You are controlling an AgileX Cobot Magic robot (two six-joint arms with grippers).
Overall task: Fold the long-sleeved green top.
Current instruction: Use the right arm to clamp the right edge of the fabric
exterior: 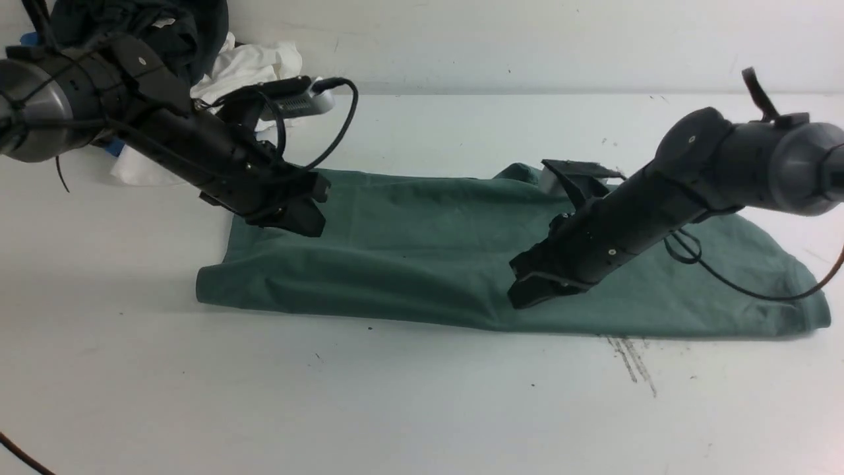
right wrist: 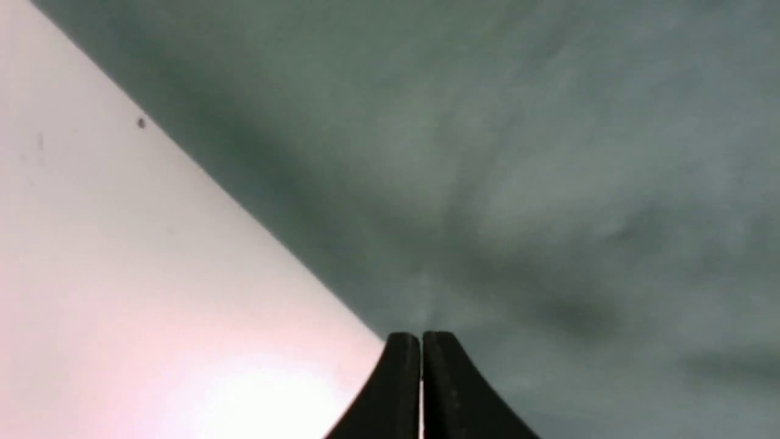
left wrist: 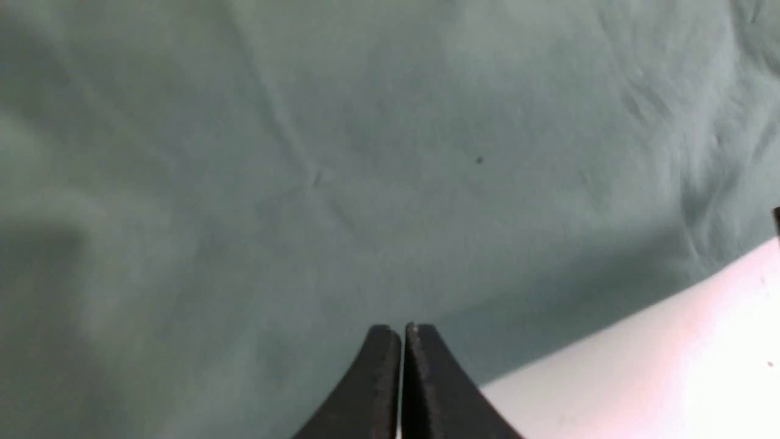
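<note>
The green long-sleeved top [exterior: 409,264] lies folded into a long band across the middle of the white table [exterior: 422,409]. My left gripper [exterior: 310,224] hovers over the band's far left part, shut, with nothing between its fingers. In the left wrist view its closed tips [left wrist: 402,329] point at flat green cloth [left wrist: 365,152] near an edge. My right gripper [exterior: 524,297] sits low at the band's front edge, about mid-length, also shut. In the right wrist view the closed tips [right wrist: 421,334] stand just over the cloth [right wrist: 548,152] beside its edge; I see no fabric pinched.
A heap of other garments, dark [exterior: 165,33] and white [exterior: 250,66], lies at the back left behind the left arm. Dark scuff marks [exterior: 633,359] streak the table in front of the top's right part. A wall closes the far side.
</note>
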